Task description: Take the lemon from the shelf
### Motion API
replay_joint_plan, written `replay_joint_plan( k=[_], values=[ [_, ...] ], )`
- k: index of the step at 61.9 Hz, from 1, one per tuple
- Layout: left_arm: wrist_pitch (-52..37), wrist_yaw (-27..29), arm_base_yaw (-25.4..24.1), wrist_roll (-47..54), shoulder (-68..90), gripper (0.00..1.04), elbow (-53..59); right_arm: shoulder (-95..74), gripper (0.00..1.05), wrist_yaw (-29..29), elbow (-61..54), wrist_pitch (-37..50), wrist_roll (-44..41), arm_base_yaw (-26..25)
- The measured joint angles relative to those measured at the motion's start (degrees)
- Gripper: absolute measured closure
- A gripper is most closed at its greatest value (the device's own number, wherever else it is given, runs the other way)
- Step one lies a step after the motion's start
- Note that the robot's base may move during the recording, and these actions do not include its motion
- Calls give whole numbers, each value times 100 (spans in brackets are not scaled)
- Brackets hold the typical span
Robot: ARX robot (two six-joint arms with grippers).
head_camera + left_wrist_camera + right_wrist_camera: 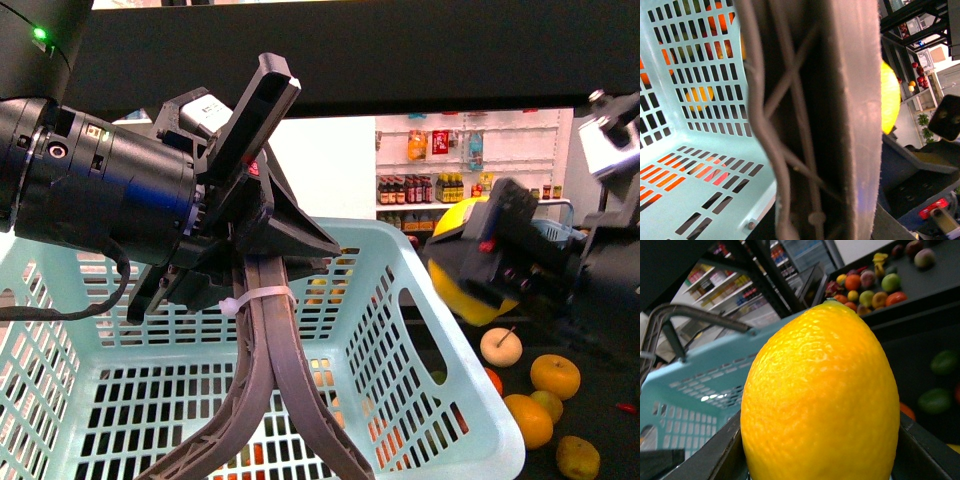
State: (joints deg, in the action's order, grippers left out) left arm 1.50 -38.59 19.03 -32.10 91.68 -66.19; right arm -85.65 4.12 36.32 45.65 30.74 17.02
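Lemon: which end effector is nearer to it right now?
Right. The right end effector grips the lemon between its fingers, beside the rim of the basket. The left end effector is apart from it, over at the basket handles.

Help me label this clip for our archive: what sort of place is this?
Probably a grocery store, or a mock-up of one: white shelves of bottles and packets behind, loose oranges on a black produce stand, and a pale blue shopping basket in front.
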Motion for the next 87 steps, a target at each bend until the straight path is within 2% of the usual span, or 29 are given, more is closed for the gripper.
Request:
replay_joint_plan(
  k=[21,30,38,50,64,70,76,87],
  values=[
    [0,7,0,0,0,91,0,-1016,39,-35,76,374,-160,470],
    [0,4,-2,2,0,91,0,-1246,17,22,162,562,-184,511],
    [0,-11,0,0,0,91,0,-1246,1,22,184,680,-146,437],
    [0,68,-2,9,7,91,2,-984,2,181,149,815,184,-52],
    [0,42,-7,7,7,91,2,-756,2,234,120,450,315,-1202],
    [0,24,-7,9,7,91,2,-1115,2,24,144,168,105,-1611],
    [0,22,-7,9,7,91,2,-1661,2,-232,269,-216,-101,-1799],
    [0,35,-7,11,7,91,2,-2894,2,-608,728,-802,-258,-1799]
  ],
)
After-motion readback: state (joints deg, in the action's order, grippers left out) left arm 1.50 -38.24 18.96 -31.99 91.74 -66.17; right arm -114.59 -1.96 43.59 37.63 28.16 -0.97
